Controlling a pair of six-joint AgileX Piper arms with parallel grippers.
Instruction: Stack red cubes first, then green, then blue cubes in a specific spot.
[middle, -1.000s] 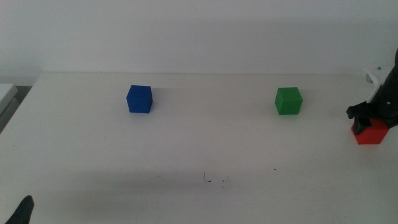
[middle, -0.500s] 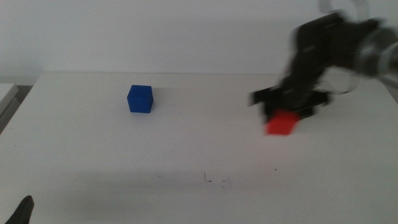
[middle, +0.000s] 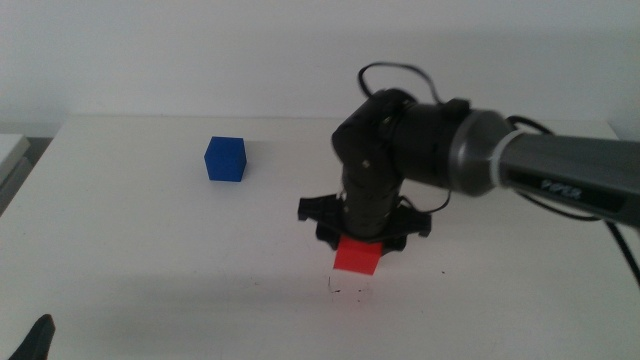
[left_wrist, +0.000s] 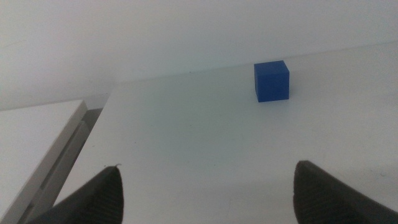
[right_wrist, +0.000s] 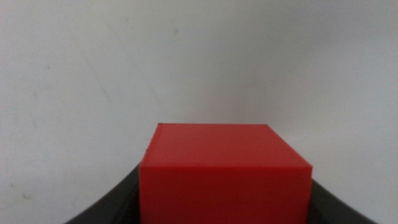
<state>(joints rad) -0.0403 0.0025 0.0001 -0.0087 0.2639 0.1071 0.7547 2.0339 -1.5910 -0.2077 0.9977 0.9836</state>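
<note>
The red cube (middle: 356, 256) hangs pinched in the right gripper (middle: 358, 240) fingers, arm reaching down over the scribble marks (middle: 345, 291); arm reads "PIPER"; left gripper (left_wrist: 205, 193) fingers wide.

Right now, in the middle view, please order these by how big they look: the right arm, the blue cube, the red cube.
1. Right arm, far the largest.
2. and 3. Blue cube and red cube: they look about alike. The right gripper covers the red cube's top, so I do not rank them.
</note>
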